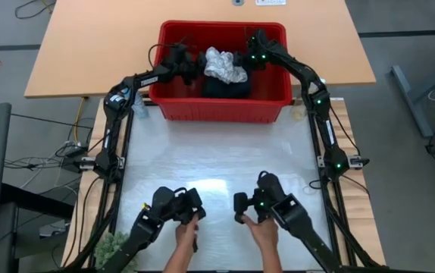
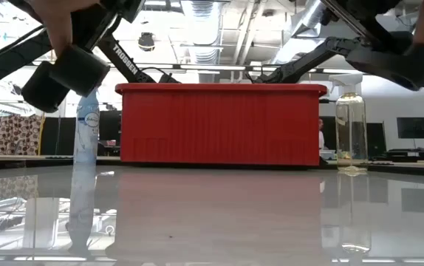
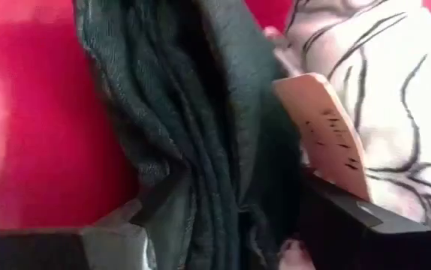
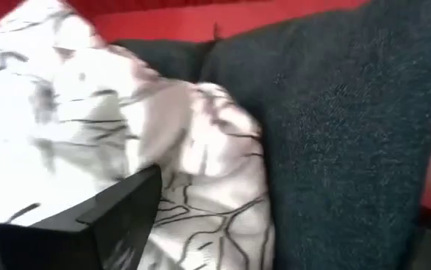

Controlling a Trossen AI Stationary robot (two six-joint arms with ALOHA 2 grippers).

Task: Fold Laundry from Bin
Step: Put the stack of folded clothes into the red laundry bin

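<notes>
Reaching into the red bin from both sides, the 2 arms are working at the far end of the bench. The left claw is sitting inside the bin's left part, w/ dark trousers bunched between its fingers; the jaws are standing apart around the fabric, not pinching it shut. In the left wrist view the white leaf-print cloth is lying just beside the trousers, red wall on the other side. The right claw is hanging over the bin's right part, next to the white cloth; jaws spread wide, nothing gripped. Its wrist view is showing the printed cloth touching dark fabric, w/ one finger resting against the cloth. All laundry is lying in the bin, white cloth on top of the dark pile. Near the front edge a person's hands are holding the leader grips. Low view: spray bottle left of the bin, clear bottle right.
</notes>
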